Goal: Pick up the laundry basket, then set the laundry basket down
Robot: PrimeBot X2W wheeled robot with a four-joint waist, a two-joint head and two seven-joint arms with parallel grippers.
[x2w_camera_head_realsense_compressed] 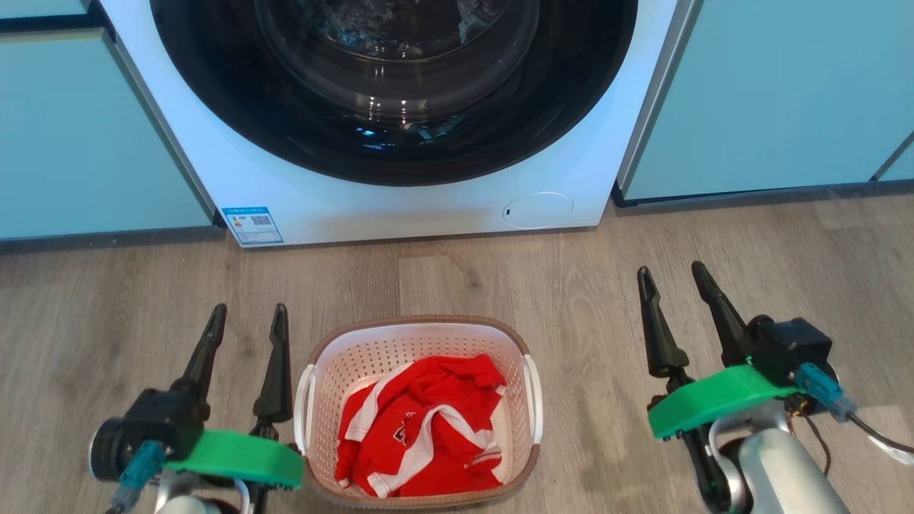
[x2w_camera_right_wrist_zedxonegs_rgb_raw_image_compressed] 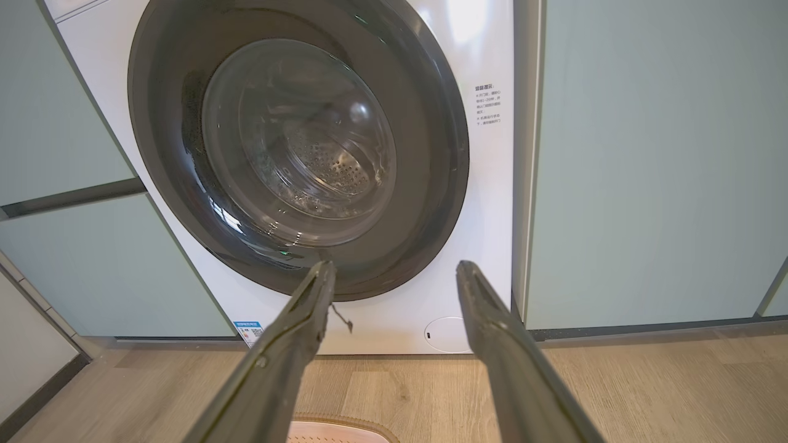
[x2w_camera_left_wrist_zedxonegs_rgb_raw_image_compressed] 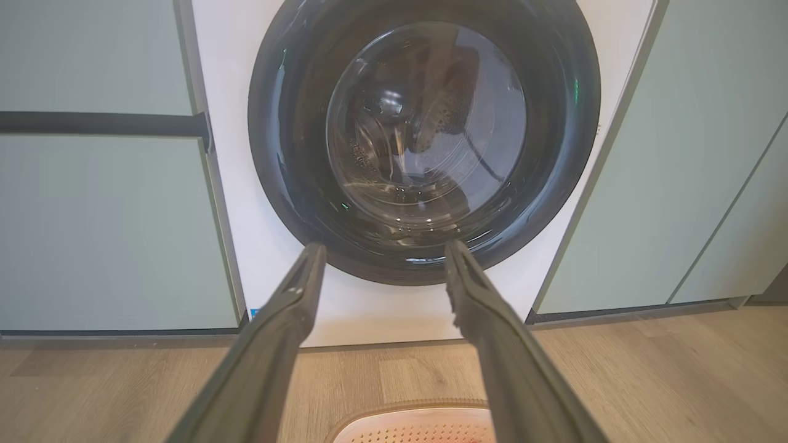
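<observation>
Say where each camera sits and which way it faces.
Head view: on the head, looking down at the washer and laundry basket; left hand and right hand show, open.
Left wrist view: on the left wrist, facing the washer door; own fingers show.
Right wrist view: on the right wrist, facing the washer door; own fingers show.
Shared: washer and basket rim.

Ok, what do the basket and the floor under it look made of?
The laundry basket looks like moulded cream plastic, matte, with rows of small holes; its brown woven-look rim is probably plastic too. The floor: grey-brown planks with wood grain, low sheen; laminate, vinyl or real wood, can't tell.
</observation>
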